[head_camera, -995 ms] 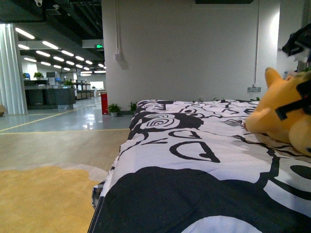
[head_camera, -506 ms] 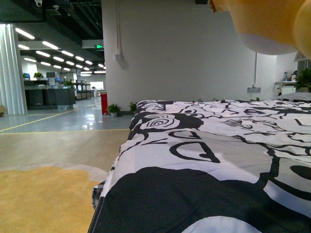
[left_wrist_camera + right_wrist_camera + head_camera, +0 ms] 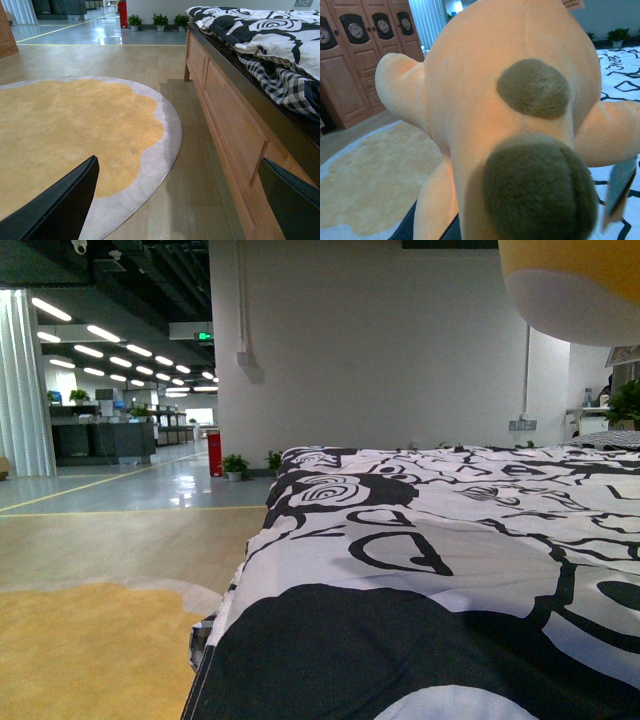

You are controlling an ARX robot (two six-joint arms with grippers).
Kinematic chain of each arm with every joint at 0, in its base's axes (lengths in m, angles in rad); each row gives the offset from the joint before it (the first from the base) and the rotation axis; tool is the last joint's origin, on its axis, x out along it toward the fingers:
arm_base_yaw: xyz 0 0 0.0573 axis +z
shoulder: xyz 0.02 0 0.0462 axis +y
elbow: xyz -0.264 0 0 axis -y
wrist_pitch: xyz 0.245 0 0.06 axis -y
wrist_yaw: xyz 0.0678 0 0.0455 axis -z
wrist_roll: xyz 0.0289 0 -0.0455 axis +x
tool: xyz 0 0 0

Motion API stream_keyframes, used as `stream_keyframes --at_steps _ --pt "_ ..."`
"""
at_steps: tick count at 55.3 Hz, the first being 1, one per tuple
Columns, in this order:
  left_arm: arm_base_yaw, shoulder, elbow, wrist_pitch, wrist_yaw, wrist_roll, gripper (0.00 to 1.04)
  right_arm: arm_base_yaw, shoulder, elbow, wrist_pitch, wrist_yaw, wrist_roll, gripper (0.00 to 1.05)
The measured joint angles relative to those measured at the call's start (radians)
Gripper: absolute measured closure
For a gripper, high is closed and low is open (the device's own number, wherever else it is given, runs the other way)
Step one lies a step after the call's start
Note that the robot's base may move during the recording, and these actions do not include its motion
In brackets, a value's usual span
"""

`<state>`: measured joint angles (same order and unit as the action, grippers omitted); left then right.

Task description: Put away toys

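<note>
- Front view: The plush toy [image 3: 575, 285], orange above and white beneath, hangs in the top right corner. It is clear of the black-and-white rose-print duvet [image 3: 420, 570] spread beneath it. Neither gripper shows here. A yellow rug [image 3: 90, 640] lies on the floor beside the bed.
- Left wrist view: The left gripper [image 3: 179, 167] hovers above the floor, its two black fingers [image 3: 65, 200] spread wide with nothing between them. Ahead of the fingers lies the round rug with its grey scalloped border. The wooden bed frame [image 3: 230, 130] runs alongside one finger, with the duvet draped over its top.
- Right wrist view: The toy fills almost the whole frame, close up against the right gripper [image 3: 526, 206], which is clamped on it. Only dark slivers of the fingers [image 3: 621, 182] show at the plush's edges. Two dark brown patches [image 3: 534, 87] mark the orange fur. Beyond the held toy stand wooden wardrobes [image 3: 350, 60], with the rug below and the duvet to the far side.
</note>
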<state>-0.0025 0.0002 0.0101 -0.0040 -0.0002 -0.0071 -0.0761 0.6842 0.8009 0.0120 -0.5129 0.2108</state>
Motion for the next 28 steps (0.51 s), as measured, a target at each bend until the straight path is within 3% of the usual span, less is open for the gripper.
stream_keyframes --at_steps 4,11,14,19,28 --pt "0.000 0.000 0.000 0.000 0.000 0.000 0.06 0.002 0.000 0.000 -0.004 0.015 -0.003 0.98" --pt "0.000 0.000 0.000 0.000 0.000 0.000 0.06 0.069 -0.060 -0.060 -0.110 0.395 -0.126 0.98" --pt "0.000 0.000 0.000 0.000 0.000 0.000 0.06 0.071 -0.093 -0.125 -0.090 0.488 -0.156 0.98" --pt "0.000 0.000 0.000 0.000 0.000 0.000 0.06 0.069 -0.138 -0.228 -0.047 0.533 -0.175 0.98" --pt "0.000 0.000 0.000 0.000 0.000 0.000 0.06 0.074 -0.215 -0.380 0.016 0.502 -0.192 0.98"
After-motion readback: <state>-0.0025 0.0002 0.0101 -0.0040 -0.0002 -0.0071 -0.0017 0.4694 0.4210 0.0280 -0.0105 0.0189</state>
